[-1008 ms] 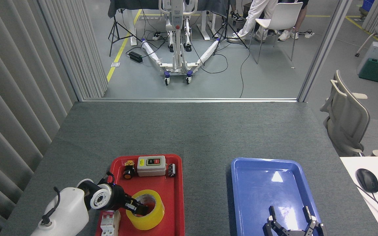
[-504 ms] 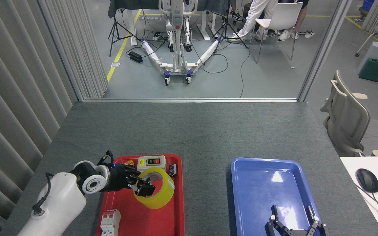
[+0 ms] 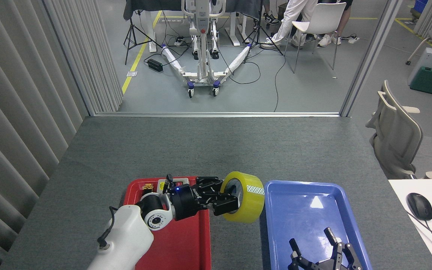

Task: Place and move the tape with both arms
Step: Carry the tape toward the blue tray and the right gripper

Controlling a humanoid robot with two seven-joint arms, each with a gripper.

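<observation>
Tape (image 3: 246, 202), a wide yellow roll with a whitish core ring, hangs in the air over the strip of grey table (image 3: 216, 150) between the red tray (image 3: 197, 240) and the blue tray (image 3: 276, 232), its right edge almost over the blue tray's far-left rim. The roll is tilted on its side so that its open core faces left, toward the left gripper (image 3: 226, 200). That gripper's black fingers are clamped on the roll's wall: one finger reaches into the core, the other lies against the outside of the roll. The white left arm (image 3: 126, 240) stretches across the red tray from the lower left.

The right gripper (image 3: 315, 245) sits low over the near end of the blue tray, well apart from the roll, with its two black fingers spread wide and nothing between them.

At the far end of the red tray, a grey switch box (image 3: 169, 184) and a small yellow-and-black part (image 3: 147, 186) show partly behind the left arm.
</observation>
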